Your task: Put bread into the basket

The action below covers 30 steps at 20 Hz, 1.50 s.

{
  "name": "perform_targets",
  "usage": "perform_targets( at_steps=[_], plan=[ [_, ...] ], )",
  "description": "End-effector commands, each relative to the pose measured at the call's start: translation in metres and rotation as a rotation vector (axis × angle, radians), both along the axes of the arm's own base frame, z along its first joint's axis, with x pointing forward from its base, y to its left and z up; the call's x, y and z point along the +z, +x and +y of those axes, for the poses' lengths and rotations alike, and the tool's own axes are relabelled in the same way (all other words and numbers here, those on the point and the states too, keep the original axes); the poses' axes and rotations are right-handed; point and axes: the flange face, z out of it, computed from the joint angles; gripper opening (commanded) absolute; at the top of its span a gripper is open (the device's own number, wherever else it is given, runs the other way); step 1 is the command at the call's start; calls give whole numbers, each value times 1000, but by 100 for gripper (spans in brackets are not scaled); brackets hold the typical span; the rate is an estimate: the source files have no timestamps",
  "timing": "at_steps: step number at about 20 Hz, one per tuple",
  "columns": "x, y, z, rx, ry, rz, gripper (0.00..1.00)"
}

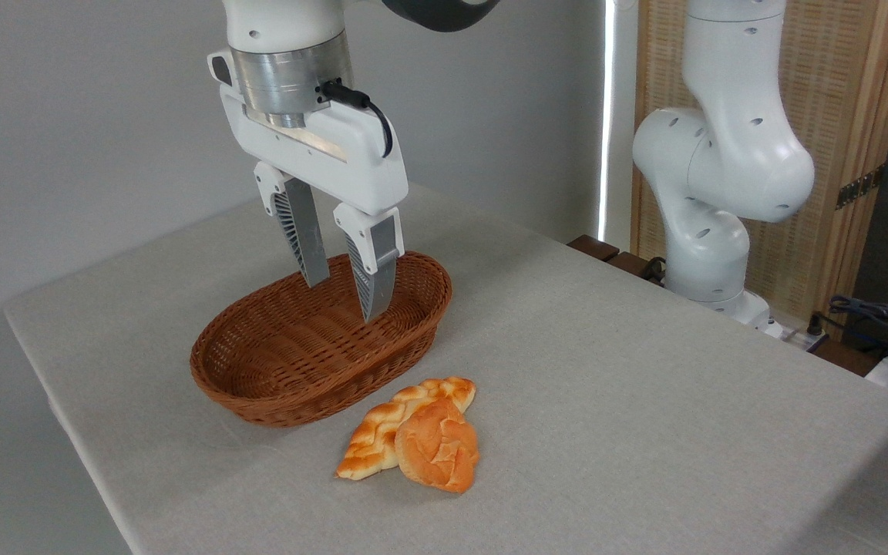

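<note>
On the desk, from left to right:

Desk (644, 401): covered in a plain pale grey cloth, with its left corner reaching toward a light grey wall.

Basket (259, 393): oval, reddish-brown wicker, shallow with flared sides. It sits left of centre on the desk, its long axis running from front left to back right. Nothing lies in it.

Pincer (344, 289): hangs from above, seen against the back right part of the basket, pointing down with a slight tilt. The two ribbed grey fingers (301, 239) stand apart with a clear gap between them, and nothing is held. The tips are seen against the inside of the basket, near its far rim; whether they touch the weave cannot be told.

Braided loaf (382, 428): long, pointed and golden, lying flat on the cloth just in front of the basket's right end, close to its wall but apart from it.

Bread (438, 447): a small round golden-orange bun with a cracked, wrinkled top. It rests on the desk outside the basket, pressed against the right side of the braided loaf and partly overlapping it. It is well apart from the pincer.

Arm base (710, 254): white joints rising at the far right edge of the desk, in front of a slatted wooden screen (829, 154).

Cables (876, 316): dark, bunched at the far right edge of the view.
</note>
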Motion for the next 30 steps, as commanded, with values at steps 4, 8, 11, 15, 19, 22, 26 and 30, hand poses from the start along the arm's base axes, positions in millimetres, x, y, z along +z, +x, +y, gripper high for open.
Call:
perform_targets(
  at_steps=[4, 8, 11, 15, 19, 22, 26, 30],
  plan=[
    [3, -3, -2, -30, -9, 26, 100],
    [3, -7, 12, -70, -12, 48, 100],
    [2, -6, 14, -70, -11, 49, 100],
    [-2, -3, 14, -79, -4, 48, 100],
    [-10, 1, 14, -81, 0, 56, 100],
    [-12, 3, 15, -97, -2, 54, 100],
    [-24, 7, 15, -122, 0, 33, 100],
    [-38, 6, 36, -195, -1, 12, 100]
  ],
)
